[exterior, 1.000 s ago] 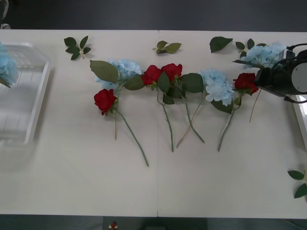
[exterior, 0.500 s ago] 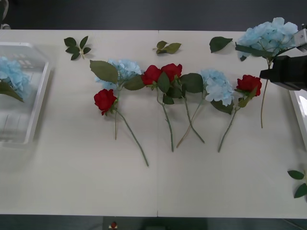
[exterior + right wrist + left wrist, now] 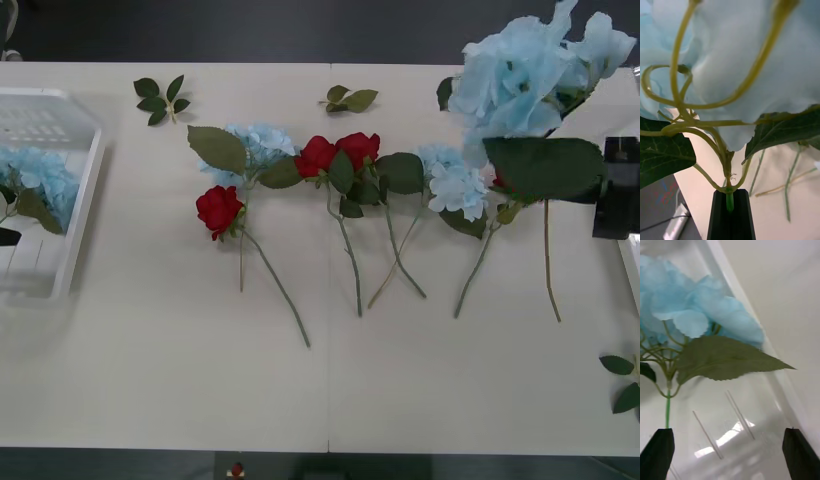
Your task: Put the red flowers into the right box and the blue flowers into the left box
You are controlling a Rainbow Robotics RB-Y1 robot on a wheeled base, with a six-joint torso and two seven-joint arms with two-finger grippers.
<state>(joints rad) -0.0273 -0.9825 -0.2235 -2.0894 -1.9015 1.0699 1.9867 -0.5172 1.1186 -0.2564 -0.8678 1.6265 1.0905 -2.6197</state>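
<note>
Hydrangea (image 3: 530, 75) hung clamped by its stem in the right gripper (image 3: 730, 208), bound for the left box (image 3: 70, 220), where the left gripper (image 3: 728, 453) gaped over another bloom (image 3: 696, 315).

The lifted blue flower (image 3: 530, 75) hides the rightmost red rose (image 3: 498, 182) (barely a sliver shows) and a bench leaf (image 3: 444, 92).

Left box (image 3: 75, 215) translucent glossy plastic; blue flowers (image 3: 525, 75) matt cloth-like petals.
</note>
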